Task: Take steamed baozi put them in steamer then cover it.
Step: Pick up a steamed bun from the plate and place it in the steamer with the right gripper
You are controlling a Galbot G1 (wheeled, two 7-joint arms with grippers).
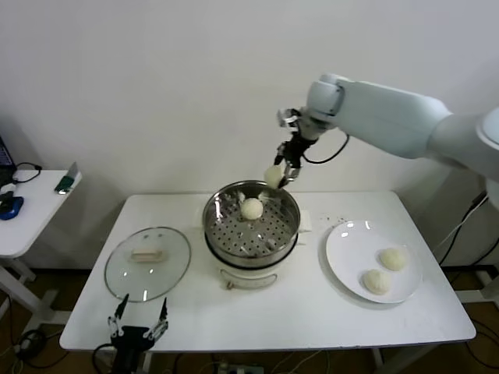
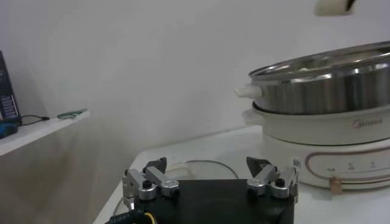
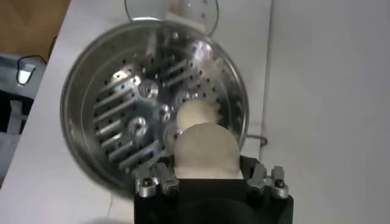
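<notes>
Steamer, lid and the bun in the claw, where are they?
steamer (image 1: 226, 251), head view, steel wall.
cover (image 1: 147, 254), head view, its cream handle.
steamed baozi (image 3: 204, 149), right wrist view, top of the held bun.

Right end effector (image 1: 282, 176) raised, fingers clamped, left end effector (image 1: 139, 319) parked low, fingers spread

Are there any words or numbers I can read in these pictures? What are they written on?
Brand word on the white electric base of the round shiny steel steamer: too blurred to read for sure.
Small marks beside the copper line on that base's front panel: too small to read.
Dark flat thing at the picture edge on the white side shelf: pale marks, unreadable.
Nothing readable in the head view or the right wrist view.
</notes>
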